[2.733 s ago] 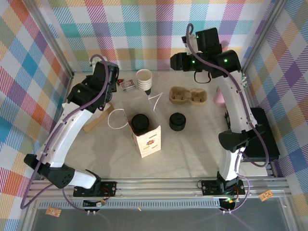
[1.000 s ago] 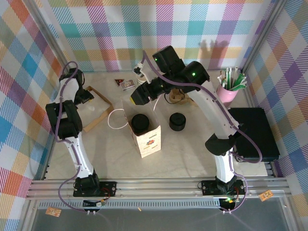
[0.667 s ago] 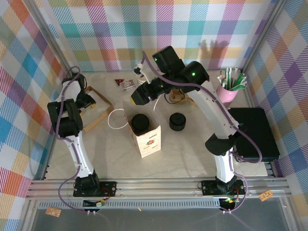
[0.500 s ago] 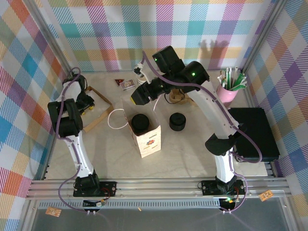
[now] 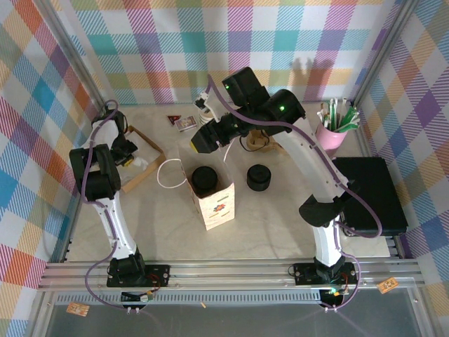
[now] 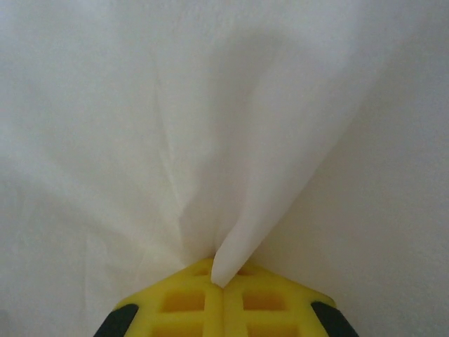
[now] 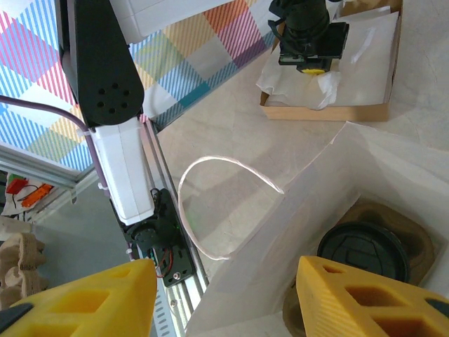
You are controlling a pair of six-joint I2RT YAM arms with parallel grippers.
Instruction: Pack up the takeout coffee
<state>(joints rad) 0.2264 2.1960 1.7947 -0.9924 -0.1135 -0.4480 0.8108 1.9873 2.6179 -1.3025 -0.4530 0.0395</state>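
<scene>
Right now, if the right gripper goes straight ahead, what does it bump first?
The right gripper would probably meet the rim of the paper bag first, beside the lidded cup inside; depth is unclear.

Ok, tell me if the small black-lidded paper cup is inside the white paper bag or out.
Inside. The cup's round black lid sits down in the open white paper bag, on a brown cardboard tray.

Takeout coffee (image 7: 363, 250): one, black-lidded, inside the bag
White paper bag (image 5: 214, 203): one
Cardboard carriers (image 7: 415, 235): one in the bag, another on the table
Stack of black lids (image 5: 258, 177): one
Pink cup of stirrers (image 5: 335, 133): one
Black box (image 5: 370, 196): one
Small printed packet (image 5: 184, 123): one
Wooden tray (image 7: 326, 112): one, holding white paper (image 6: 210, 140), sheets uncountable
</scene>
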